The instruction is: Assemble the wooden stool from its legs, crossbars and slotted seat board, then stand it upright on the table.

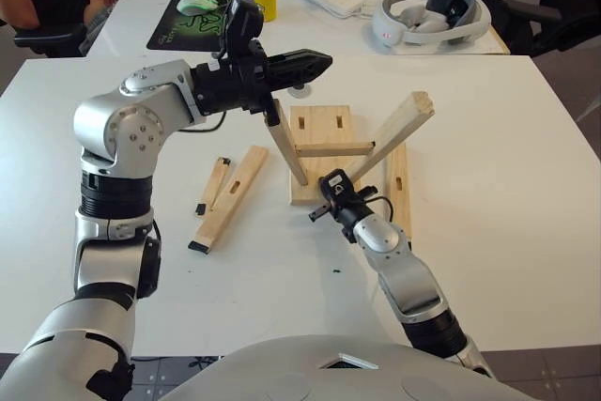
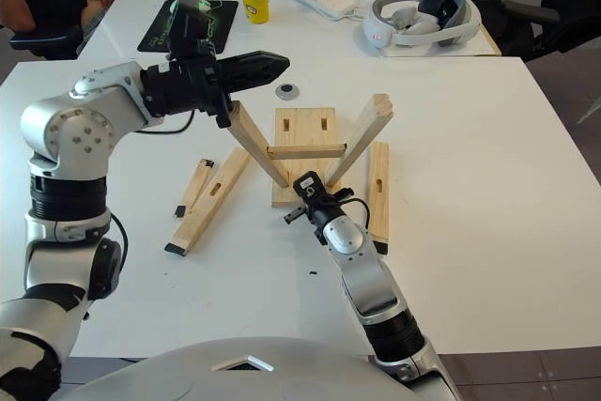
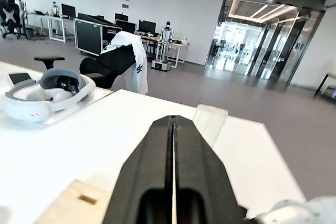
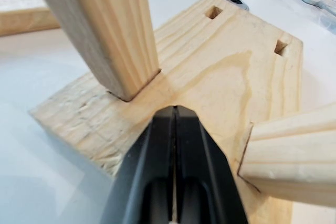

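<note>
- The seat board [image 1: 319, 124] is laid flat on the table [image 1: 498, 157], with a left leg [image 1: 287, 150] and a right leg [image 1: 394, 133] slotted in and joined by a crossbar [image 1: 333, 148].
- The left leg's top is hidden behind the left gripper [image 1: 324, 61], whose jaws are pressed together on nothing.
- The right gripper [image 4: 175, 113], its jaws also closed, is held at the board's near edge.

Office: desks [image 1: 310, 37], monitors [image 3: 147, 26], swivel chairs [image 1: 554, 7].
</note>
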You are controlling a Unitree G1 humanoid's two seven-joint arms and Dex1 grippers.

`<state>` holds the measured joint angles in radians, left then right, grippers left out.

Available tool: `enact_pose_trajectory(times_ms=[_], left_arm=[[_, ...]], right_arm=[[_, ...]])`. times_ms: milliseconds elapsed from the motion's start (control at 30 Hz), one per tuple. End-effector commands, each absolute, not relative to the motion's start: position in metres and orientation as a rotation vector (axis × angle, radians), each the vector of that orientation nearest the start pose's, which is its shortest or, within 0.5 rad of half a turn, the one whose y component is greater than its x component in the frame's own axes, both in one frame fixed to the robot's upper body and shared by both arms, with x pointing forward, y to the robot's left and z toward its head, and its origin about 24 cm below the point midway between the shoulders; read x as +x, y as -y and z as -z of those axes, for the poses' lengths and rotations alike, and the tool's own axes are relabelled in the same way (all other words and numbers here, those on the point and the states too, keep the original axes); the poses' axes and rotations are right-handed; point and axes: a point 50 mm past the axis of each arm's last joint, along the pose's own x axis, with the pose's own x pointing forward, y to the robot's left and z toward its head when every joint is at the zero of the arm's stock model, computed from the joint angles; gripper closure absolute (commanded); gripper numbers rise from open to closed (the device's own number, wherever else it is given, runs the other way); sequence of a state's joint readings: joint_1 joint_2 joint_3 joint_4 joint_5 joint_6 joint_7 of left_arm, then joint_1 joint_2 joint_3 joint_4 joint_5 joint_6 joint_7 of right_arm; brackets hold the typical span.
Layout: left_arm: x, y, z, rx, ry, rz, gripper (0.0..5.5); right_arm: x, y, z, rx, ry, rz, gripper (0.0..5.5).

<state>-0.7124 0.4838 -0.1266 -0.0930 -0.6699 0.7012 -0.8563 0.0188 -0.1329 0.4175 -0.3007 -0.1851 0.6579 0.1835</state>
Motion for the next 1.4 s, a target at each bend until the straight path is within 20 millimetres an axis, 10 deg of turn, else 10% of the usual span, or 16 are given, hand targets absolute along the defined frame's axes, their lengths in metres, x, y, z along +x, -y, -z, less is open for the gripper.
enact_pose_trajectory(times_ms=[33,300,533,633,867,1033,1200,1400], left_arm=[[0.300,-0.101,-0.156,0.028,-0.263,1.255,5.49],[0.311,-0.100,-0.237,-0.110,0.027,1.221,5.49],[0.285,-0.118,-0.355,-0.425,0.428,1.293,5.49],[0.282,-0.111,-0.341,-0.448,0.349,1.322,5.49],[0.283,-0.091,-0.161,0.111,-0.418,1.172,5.49],[0.305,-0.081,-0.176,0.121,-0.272,1.057,5.49],[0.319,-0.076,-0.246,-0.073,0.095,0.993,5.49],[0.314,-0.117,-0.292,-0.096,0.455,0.742,5.49]], right_arm=[[0.172,0.083,0.031,-0.296,-0.820,-0.581,5.50],[0.172,0.082,0.033,-0.294,-0.825,-0.573,5.50],[0.172,0.083,0.033,-0.295,-0.824,-0.562,5.50],[0.172,0.083,0.033,-0.299,-0.826,-0.567,5.50],[0.171,0.082,0.030,-0.308,-0.822,-0.583,5.50],[0.171,0.081,0.030,-0.317,-0.822,-0.585,5.50],[0.174,0.082,0.030,-0.313,-0.806,-0.565,5.50],[0.196,0.078,0.003,-0.366,-0.520,-0.571,5.50]])
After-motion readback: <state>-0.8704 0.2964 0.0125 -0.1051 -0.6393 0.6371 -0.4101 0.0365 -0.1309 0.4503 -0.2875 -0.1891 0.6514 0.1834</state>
